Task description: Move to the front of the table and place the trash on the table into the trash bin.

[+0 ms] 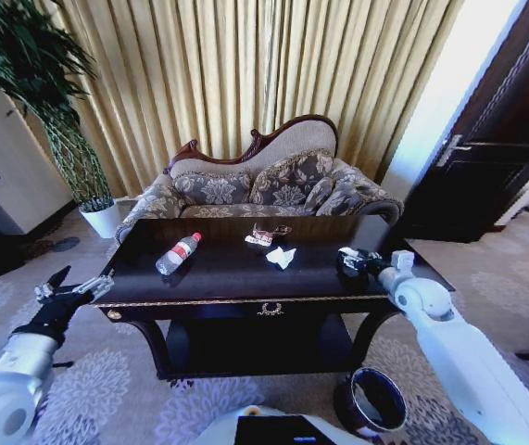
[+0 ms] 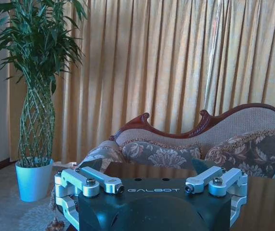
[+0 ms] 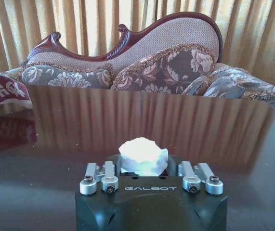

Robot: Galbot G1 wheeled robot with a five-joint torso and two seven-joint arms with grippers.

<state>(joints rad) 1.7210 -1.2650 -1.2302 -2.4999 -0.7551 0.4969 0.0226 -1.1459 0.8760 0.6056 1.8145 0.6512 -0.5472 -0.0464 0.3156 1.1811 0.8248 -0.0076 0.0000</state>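
I have the right gripper (image 1: 355, 262) low over the right end of the dark, glossy wooden worktop (image 1: 236, 278), fingers spread, with the crumpled white paper (image 3: 143, 156) lying straight ahead between them, just short of contact. The small dark cylindrical trash bin (image 1: 372, 400) stands on the floor under that same arm. The left gripper (image 1: 71, 289) hangs spread beside the worktop's left end.

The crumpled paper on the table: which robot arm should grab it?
Probably the right. The right gripper sits over the table beside the crumpled paper; the left gripper hangs off the table's left end.
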